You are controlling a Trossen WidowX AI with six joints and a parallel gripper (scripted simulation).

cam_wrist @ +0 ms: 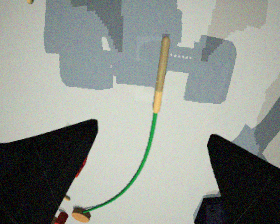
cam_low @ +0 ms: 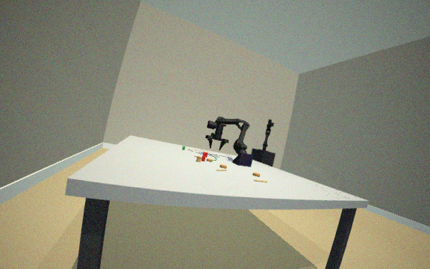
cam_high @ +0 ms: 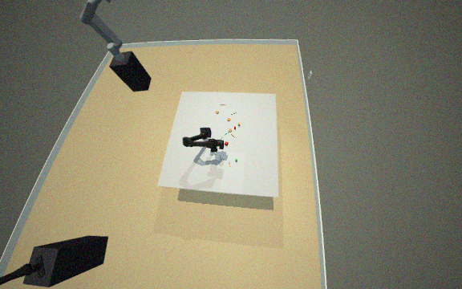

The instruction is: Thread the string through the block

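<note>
In the wrist view the thin wooden stick (cam_wrist: 161,72) lies flat on the white table, inside the arm's shadow. The green string (cam_wrist: 134,172) curves from its near end to the round wooden button (cam_wrist: 80,213). My gripper (cam_wrist: 153,133) hangs above the table with its fingers wide apart and nothing between them; the stick lies just beyond the fingertips. The red block (cam_wrist: 60,217) is mostly hidden behind the left finger. In the exterior view the gripper (cam_low: 216,143) is above and behind the red block (cam_low: 204,155). In the top view the gripper (cam_high: 220,145) is next to the block (cam_high: 226,143).
A small green object (cam_low: 184,148) sits at the far side. Orange pieces (cam_low: 223,166) and loose sticks (cam_low: 260,181) lie toward the near right. The arm's base (cam_low: 242,159) stands behind them.
</note>
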